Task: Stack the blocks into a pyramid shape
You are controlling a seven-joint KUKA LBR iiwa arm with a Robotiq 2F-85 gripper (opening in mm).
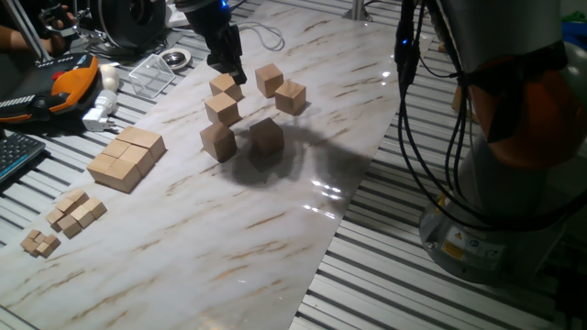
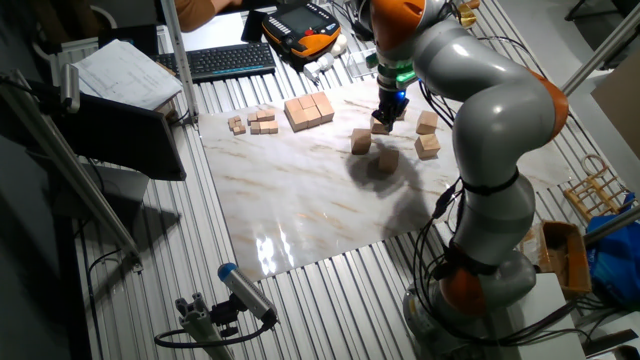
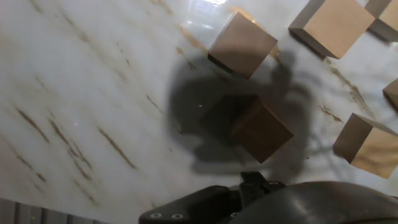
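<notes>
Six tan wooden blocks lie loose and single on the marble board [image 1: 183,247]. In one fixed view two blocks sit at the front [image 1: 218,140] [image 1: 266,135], two to the left behind them [image 1: 222,108] [image 1: 225,85], and two at the back right [image 1: 269,78] [image 1: 290,95]. My gripper [image 1: 234,71] hangs over the front right block, its tips well above that block's top. In the other fixed view my gripper [image 2: 384,113] is well above a block [image 2: 381,125]. The hand view shows blocks on the board, one in shadow below [image 3: 261,130] and one beyond [image 3: 242,43]. My fingers show at the bottom there.
A flat slab of joined wooden cubes [image 1: 127,158] lies at the board's left edge, with tiny cubes [image 1: 73,211] nearer the front corner. A keyboard, an orange pendant [image 1: 69,82] and clutter lie beyond the board. The arm's base [image 1: 514,183] stands to the right.
</notes>
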